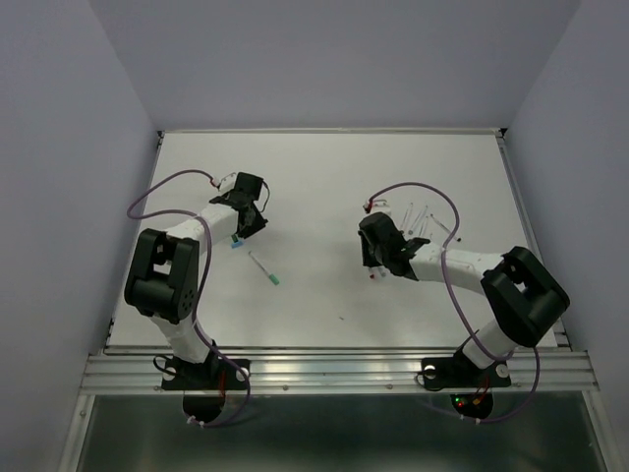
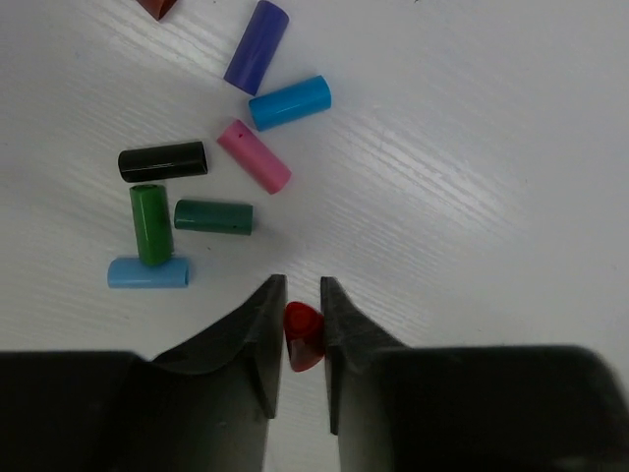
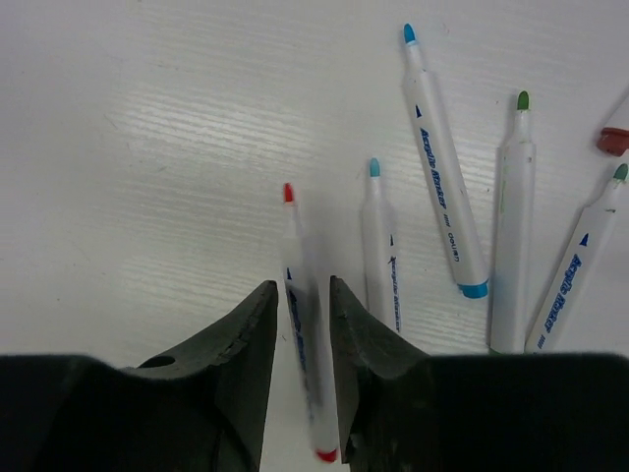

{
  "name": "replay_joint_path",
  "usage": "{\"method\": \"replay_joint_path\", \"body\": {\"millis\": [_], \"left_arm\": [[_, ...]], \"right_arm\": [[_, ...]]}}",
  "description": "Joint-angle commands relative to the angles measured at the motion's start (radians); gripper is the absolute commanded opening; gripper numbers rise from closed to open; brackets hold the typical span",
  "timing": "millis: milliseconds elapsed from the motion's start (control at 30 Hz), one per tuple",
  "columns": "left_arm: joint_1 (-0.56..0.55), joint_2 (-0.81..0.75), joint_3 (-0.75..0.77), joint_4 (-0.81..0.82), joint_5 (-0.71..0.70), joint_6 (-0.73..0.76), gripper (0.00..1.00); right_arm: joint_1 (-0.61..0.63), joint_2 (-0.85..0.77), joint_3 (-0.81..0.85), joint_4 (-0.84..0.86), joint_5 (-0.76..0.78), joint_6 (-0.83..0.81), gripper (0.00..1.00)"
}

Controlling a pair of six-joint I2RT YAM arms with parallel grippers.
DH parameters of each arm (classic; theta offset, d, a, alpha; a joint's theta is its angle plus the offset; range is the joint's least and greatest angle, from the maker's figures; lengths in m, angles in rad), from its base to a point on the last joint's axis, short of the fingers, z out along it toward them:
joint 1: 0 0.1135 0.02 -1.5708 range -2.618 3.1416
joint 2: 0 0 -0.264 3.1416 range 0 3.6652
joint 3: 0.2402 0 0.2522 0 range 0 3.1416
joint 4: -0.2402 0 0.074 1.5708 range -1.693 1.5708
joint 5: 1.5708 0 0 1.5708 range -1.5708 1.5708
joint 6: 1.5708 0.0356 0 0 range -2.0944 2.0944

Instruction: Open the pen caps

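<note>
Left wrist: left gripper (image 2: pixel 301 285) closed on red cap (image 2: pixel 303 336) | right gripper (image 3: pixel 302 285) straddles red pen (image 3: pixel 293 246), hold unclear | cap off; next we release by loose caps (image 2: pixel 213 216), 11 o'clock.

Eight loose pen caps (image 2: pixel 213 216), short plain cylinders, lie flat in a cluster on the left half of the table (image 1: pixel 324 177), about midway between its far and near edges. They are the brownish-red cap, purple cap (image 2: pixel 256 46), bright blue cap (image 2: pixel 289 102), pink cap (image 2: pixel 254 155), black cap (image 2: pixel 163 161), green cap (image 2: pixel 150 223), dark teal cap (image 2: pixel 213 216) and pale blue cap (image 2: pixel 147 272), with the green one's end touching the pale blue. The red cap (image 2: pixel 302 335) sits pinched in the left gripper (image 2: pixel 301 285), just beside the cluster.
</note>
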Motion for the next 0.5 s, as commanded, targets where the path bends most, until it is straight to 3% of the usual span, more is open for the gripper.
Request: {"method": "replay_joint_path", "body": {"millis": [0,33,133,467], "left_arm": [[-0.009,0.010,0.050,-0.036,-0.048,-0.003,0.37],[-0.011,0.016,0.053,-0.036,-0.046,-0.003,0.42],[-0.013,0.023,0.061,-0.042,-0.049,-0.001,0.48],[-0.013,-0.051,0.082,-0.056,-0.037,0.011,0.68]], "right_arm": [[-0.001,-0.019,0.053,0.014,0.032,-0.011,0.36],[-0.001,-0.030,0.057,0.005,0.015,-0.012,0.44],[-0.001,-0.059,0.063,-0.004,-0.066,-0.037,0.51],[0.010,-0.230,0.040,0.049,-0.402,-0.133,0.70]]}}
